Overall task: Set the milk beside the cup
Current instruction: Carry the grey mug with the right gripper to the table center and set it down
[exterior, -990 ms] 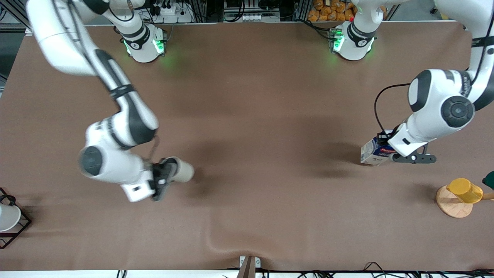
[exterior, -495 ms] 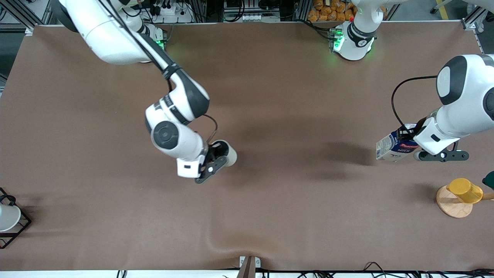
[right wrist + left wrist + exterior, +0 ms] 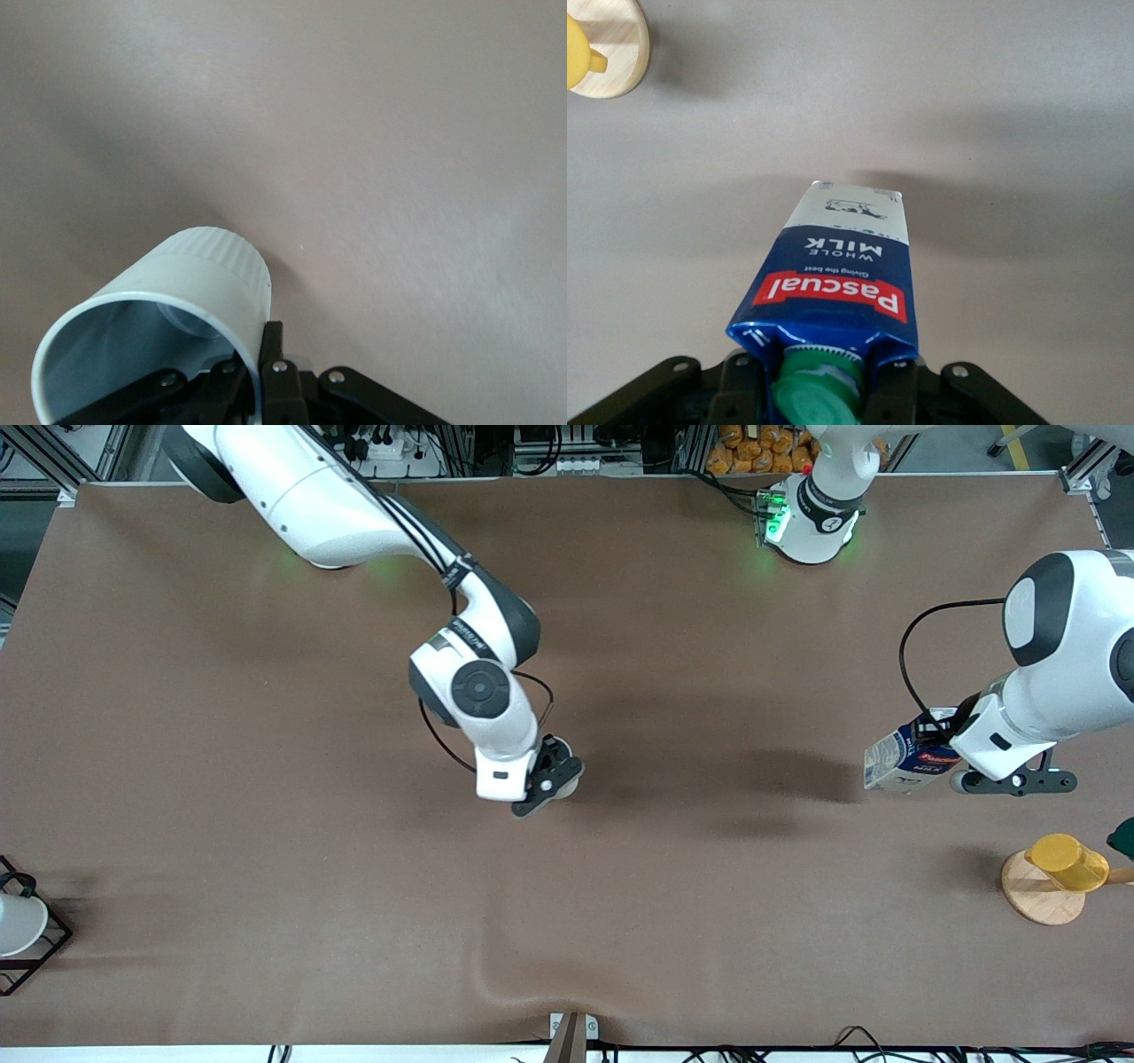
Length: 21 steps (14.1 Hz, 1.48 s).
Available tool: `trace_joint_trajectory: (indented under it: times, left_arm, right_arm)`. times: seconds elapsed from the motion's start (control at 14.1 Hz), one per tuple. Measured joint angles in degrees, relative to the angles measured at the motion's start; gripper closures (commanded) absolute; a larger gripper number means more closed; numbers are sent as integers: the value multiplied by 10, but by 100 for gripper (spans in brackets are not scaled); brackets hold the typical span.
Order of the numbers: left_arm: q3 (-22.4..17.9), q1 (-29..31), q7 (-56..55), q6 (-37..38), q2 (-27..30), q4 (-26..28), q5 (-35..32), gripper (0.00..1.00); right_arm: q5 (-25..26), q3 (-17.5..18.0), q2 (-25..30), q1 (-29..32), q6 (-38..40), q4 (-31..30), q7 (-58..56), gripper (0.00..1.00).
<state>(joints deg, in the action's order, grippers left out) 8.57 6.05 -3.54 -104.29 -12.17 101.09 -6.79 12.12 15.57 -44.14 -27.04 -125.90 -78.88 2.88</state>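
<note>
The milk point(image 3: 905, 758) hangs above the worktop point(image 3: 266, 868) toward the left arm's end, gripped at its top by the left hand point(image 3: 943, 748). In the left wrist view the carton point(image 3: 837, 279) is tilted, its green cap point(image 3: 812, 396) sitting between the hand's black fingers point(image 3: 735, 385), its red band and blue upper part turned to the camera and its pale base pointing away over bare worktop. A shadow lies on the worktop beside it, toward the middle.

The cup point(image 3: 567, 781) is well apart from the milk, over the middle of the worktop, and is held by the right hand point(image 3: 547, 778), which all but covers it from the front camera. In the right wrist view the cup point(image 3: 168, 323) leans, its open mouth and grey inside turned to the camera, and the fingers point(image 3: 270, 367) pinch its rim. I cannot tell whether its base touches the worktop.

A yellow cup point(image 3: 1067, 861) on a round wooden stand point(image 3: 1038, 899) sits nearer the front camera than the milk. A black wire rack point(image 3: 40, 948) with a white cup point(image 3: 18, 923) stands at the right arm's end.
</note>
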Motion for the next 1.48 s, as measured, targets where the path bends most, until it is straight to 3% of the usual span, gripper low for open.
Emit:
trace_joint_trajectory:
  times: [0.28,0.49,0.71,0.92,0.99,1.06,1.13,1.48]
  left_arm:
    - [0,0,0,0,-1,-1,0,65]
    - [0,0,0,0,-1,-1,0,65]
    - [0,0,0,0,-1,-1,0,65]
    - [0,0,0,0,-1,-4,0,65]
    - [0,0,0,0,-1,-5,0,65]
    - [0,0,0,0,-1,-5,0,65]
    - [0,0,0,0,-1,-5,0,64]
    - [8,-4,-4,14,-1,-15,3,64]
  right_arm:
    - [54,-10,-23,-50,-34,-1,-2,100]
    - [105,-21,-24,-52,-37,3,-63,100]
    - [111,-27,-24,-47,-38,4,-138,100]
    - [114,-27,-24,-47,-20,6,-166,74]
    - [115,-28,-24,-46,-1,8,-174,73]
    - [116,-27,-24,-47,16,10,-188,52]
    - [117,-28,-24,-46,28,15,-206,1]
    - [117,-27,-23,-42,36,44,-243,0]
